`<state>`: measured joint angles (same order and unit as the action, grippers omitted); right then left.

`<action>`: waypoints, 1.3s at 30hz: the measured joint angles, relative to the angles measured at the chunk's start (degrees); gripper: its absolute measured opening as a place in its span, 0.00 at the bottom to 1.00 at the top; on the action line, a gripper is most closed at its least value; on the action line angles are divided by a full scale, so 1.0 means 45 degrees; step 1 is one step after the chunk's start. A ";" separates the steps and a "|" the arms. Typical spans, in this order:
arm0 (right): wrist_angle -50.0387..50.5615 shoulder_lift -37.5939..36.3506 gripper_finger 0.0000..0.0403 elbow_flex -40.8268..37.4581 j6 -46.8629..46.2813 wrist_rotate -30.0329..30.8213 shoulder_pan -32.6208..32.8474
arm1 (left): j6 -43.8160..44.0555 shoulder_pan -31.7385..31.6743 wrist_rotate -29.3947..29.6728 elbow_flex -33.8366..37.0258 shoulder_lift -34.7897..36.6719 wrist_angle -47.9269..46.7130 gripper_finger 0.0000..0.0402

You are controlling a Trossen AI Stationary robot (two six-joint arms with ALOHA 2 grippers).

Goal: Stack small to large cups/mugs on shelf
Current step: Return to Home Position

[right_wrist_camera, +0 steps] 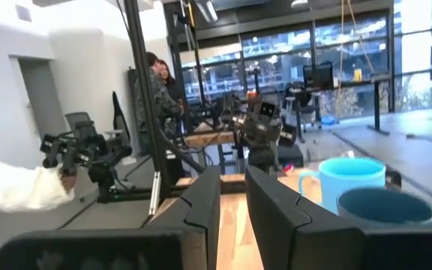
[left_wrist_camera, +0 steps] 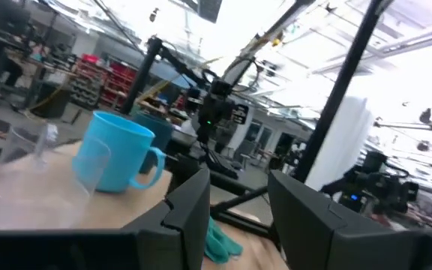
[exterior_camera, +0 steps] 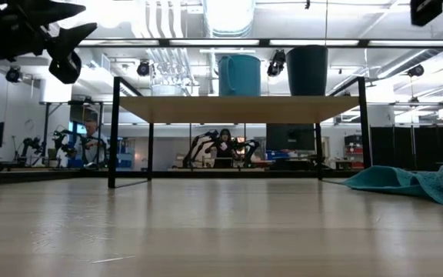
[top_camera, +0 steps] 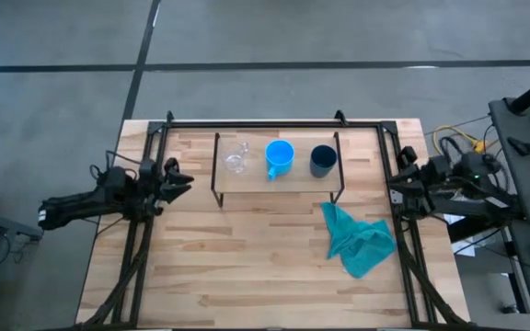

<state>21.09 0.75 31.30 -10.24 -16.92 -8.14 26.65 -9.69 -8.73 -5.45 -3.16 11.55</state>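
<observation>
While the tiny clear glass cup [top_camera: 236,158], bright light-blue handled mug [top_camera: 280,156] and dark navy-blue cup [top_camera: 323,160] stand in a row on the low wooden black-legged shelf [top_camera: 293,185], left gripper [top_camera: 187,179] and right gripper [top_camera: 392,191] hover at opposite table [top_camera: 247,267] edges, left fingers parted, right fingers closed, both empty.

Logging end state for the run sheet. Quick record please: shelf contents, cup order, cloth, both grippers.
shelf: holds three cups in a row, upright, none nested
order, left arm's side to right arm's side: glass cup, light-blue mug, dark blue cup
cloth: crumpled on the table, near the shelf's right-side leg
left gripper: open, empty, at the table's left edge
right gripper: closed, empty, at the table's right edge
</observation>
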 joint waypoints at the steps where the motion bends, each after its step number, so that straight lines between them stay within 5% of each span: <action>1: -0.0129 0.0000 0.15 -0.0227 -0.0079 -0.0004 0.0000 | 0.0000 0.0000 -0.0102 0.0067 0.0000 0.0009 0.31; 10: -0.2175 0.0008 0.15 -0.2314 -0.0058 -0.1115 0.0000 | -0.0005 0.0000 -0.3094 0.0851 -0.0019 0.0078 0.31; 15: -0.2969 0.0005 0.15 -0.3113 0.0039 -0.1231 0.0000 | -0.0112 -0.0010 -0.2875 0.1102 -0.0114 -0.0208 0.31; 23: -0.2955 0.0005 0.15 -0.3985 -0.0244 -0.0107 0.0000 | -0.0657 -0.0010 -0.0660 0.1106 -0.0459 -0.1601 0.31; 39: -0.3170 0.0005 0.15 -0.4849 0.0125 0.0109 0.0000 | -0.2040 -0.0010 -0.0604 0.1126 -0.1350 -0.1598 0.31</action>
<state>6.83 0.78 9.48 -9.68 -16.43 -8.14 17.47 -9.74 -11.44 -0.38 -9.23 4.36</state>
